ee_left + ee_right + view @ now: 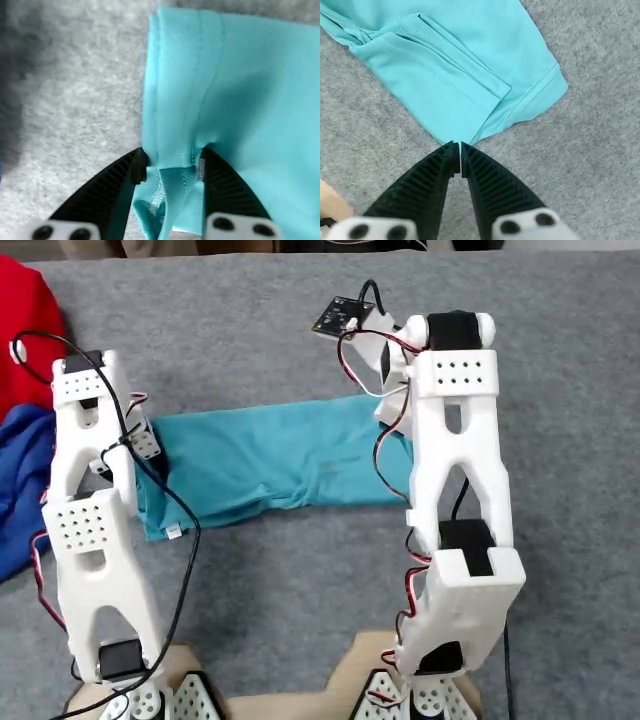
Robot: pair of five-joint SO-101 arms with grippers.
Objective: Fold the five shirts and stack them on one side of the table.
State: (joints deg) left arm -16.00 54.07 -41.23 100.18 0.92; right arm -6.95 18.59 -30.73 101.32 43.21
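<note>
Currently three shirts lie on the bench (250, 320): one teal shirt (270, 455) folded across the middle, one red shirt (25, 330) and one blue shirt (20, 480) at the left edge. The left pincer (170, 165) clamps the teal shirt's end; the right pincer (459, 152), tips together, hangs above its opposite corner.

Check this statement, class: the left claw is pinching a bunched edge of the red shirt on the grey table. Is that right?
No. The colour is wrong: the left claw is pinching a bunched edge of the teal shirt on the grey table. The left wrist view shows it.
</note>
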